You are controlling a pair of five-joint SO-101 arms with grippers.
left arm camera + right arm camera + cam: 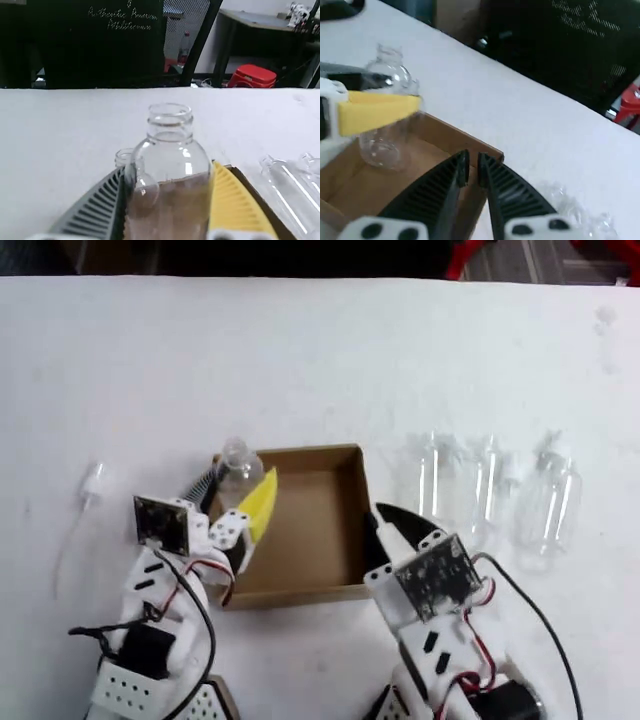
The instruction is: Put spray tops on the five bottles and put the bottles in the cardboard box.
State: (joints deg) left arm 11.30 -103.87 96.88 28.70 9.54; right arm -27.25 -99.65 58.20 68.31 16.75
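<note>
While it is standing upright at the far left corner of the cardboard box [345, 530], the open-necked clear bottle [170, 145] is being pinched by the left gripper [169, 172]. The right gripper [472, 167] is hovering at the box's right wall, fingers pressed almost together. Three bottles [490, 490] are lying beside it.

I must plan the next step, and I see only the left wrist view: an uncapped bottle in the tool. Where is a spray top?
Observer: One spray top lies on the table, far left of the cardboard box.
Operator: Is the right tool free?
Observer: Yes, the right tool is shut on nothing, at the box's right wall.
Operator: How many bottles wait outside?
Observer: Three bottles lie on the table, right of the box.
</note>
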